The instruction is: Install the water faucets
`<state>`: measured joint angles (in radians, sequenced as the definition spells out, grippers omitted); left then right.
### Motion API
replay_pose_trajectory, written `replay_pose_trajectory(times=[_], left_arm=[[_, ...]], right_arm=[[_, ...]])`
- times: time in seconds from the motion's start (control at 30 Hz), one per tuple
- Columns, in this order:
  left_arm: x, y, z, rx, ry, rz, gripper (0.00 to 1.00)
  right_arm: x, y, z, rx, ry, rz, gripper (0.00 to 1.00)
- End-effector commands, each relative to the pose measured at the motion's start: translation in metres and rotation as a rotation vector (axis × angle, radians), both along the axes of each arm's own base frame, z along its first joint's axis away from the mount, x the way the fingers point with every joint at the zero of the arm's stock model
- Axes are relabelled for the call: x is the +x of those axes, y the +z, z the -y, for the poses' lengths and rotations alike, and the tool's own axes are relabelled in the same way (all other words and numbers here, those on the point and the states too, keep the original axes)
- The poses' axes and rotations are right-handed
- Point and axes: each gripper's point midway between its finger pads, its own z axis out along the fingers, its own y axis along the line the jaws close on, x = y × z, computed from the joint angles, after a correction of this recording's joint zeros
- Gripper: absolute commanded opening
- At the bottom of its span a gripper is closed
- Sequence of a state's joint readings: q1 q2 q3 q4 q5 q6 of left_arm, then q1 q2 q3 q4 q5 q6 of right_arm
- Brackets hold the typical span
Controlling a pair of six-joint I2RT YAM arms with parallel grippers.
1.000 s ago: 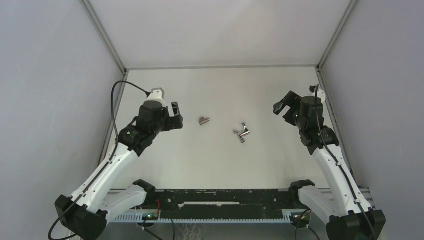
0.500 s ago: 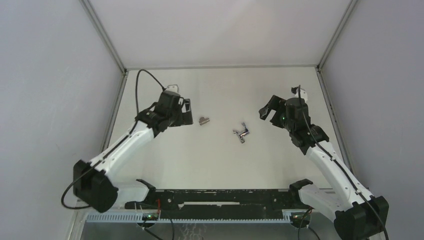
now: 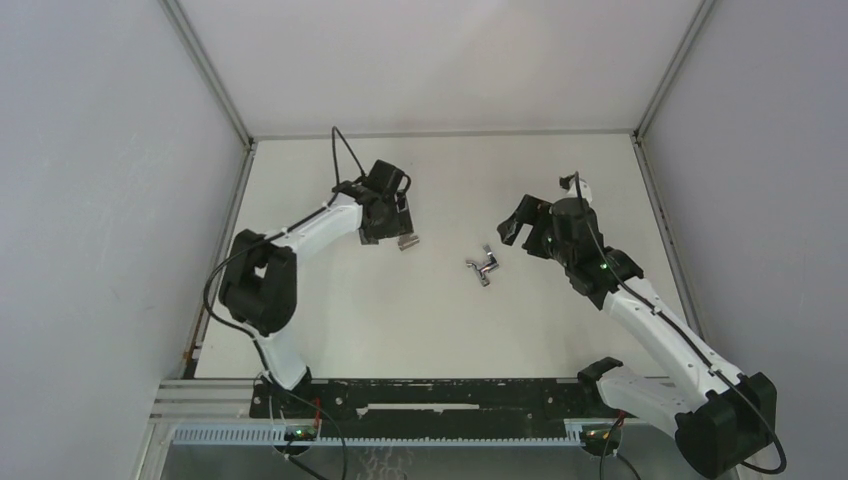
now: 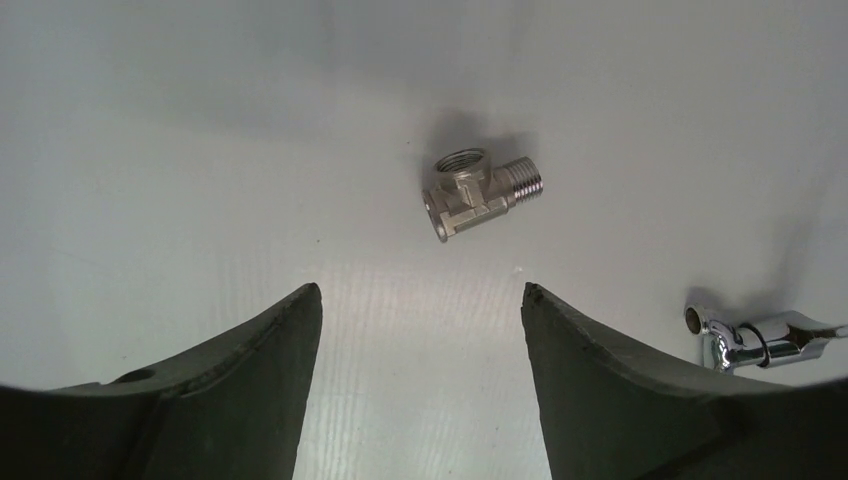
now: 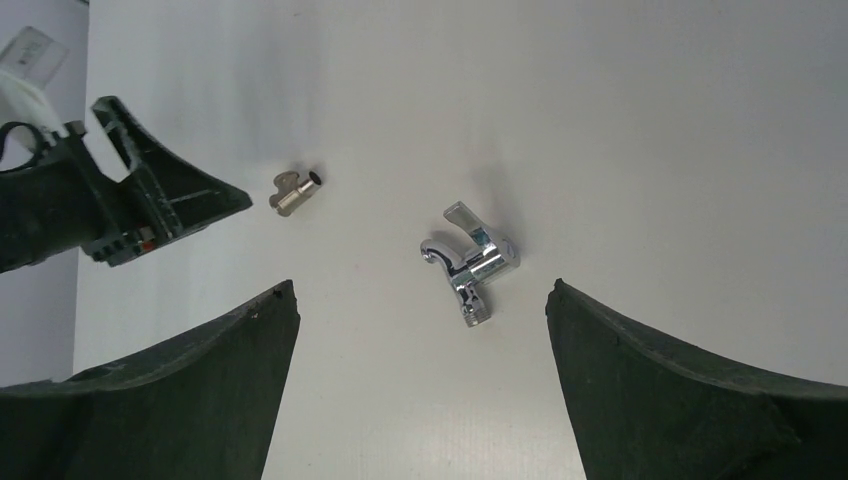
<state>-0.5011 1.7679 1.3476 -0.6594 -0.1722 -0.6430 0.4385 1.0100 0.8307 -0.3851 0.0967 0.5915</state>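
Note:
The water faucets lie apart as two pieces on the white table. The dull-grey threaded stub (image 3: pixel 407 241) (image 4: pixel 478 192) (image 5: pixel 295 192) lies just beyond the tips of my left gripper (image 3: pixel 397 226) (image 4: pixel 420 290). That gripper is open, with only bare table between its fingers. The shiny chrome tap piece (image 3: pixel 483 268) (image 4: pixel 760 340) (image 5: pixel 468 260) lies to the stub's right. My right gripper (image 3: pixel 522 228) (image 5: pixel 420 285) hovers close to the tap's right side, open and empty, and the tap sits just ahead of its fingertips.
White walls with metal corner posts (image 3: pixel 240 130) close in the table (image 3: pixel 440 320) on three sides. A black rail (image 3: pixel 430 395) carrying the arm bases runs along the near edge. The left gripper's black body (image 5: pixel 120 205) shows at the left of the right wrist view.
The left arm has stretched forward and right, bringing its gripper from the table's left up to the grey stub. The right gripper has moved left toward the chrome tap. Neither part has moved.

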Motion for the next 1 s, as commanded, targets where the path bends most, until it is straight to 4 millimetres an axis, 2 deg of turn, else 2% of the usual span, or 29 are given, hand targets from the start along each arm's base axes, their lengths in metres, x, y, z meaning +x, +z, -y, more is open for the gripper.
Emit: replay_pose_trajectory(times=[0.0, 0.2, 0.3, 0.4, 0.5, 0.77, 0.97], left_arm=[[0.013, 0.002, 0.025, -0.06, 0.009, -0.008, 0.75], [0.034, 0.001, 0.035, 0.129, -0.149, 0.023, 0.74], [0.04, -0.009, 0.034, 0.238, -0.244, 0.015, 0.74], [0.043, -0.014, 0.033, 0.376, -0.37, 0.021, 0.74], [0.044, -0.01, 0.038, 0.49, -0.489, 0.065, 0.73], [0.029, -0.019, 0.072, 0.442, -0.832, 0.074, 0.66], [0.031, -0.038, 0.07, 0.466, -0.88, -0.005, 0.52]], right_arm=[[0.002, 0.013, -0.002, 0.026, -0.018, 0.042, 1.0], [0.0, 0.009, -0.005, 0.03, -0.015, 0.022, 1.0], [-0.001, 0.007, -0.008, 0.032, -0.012, 0.014, 1.0], [-0.003, 0.006, -0.009, 0.033, -0.012, 0.006, 1.0], [-0.003, 0.005, -0.008, 0.031, -0.018, 0.003, 1.0], [-0.005, 0.004, -0.006, 0.023, -0.027, -0.001, 0.99], [-0.007, 0.005, -0.004, 0.02, -0.027, -0.003, 1.0]])
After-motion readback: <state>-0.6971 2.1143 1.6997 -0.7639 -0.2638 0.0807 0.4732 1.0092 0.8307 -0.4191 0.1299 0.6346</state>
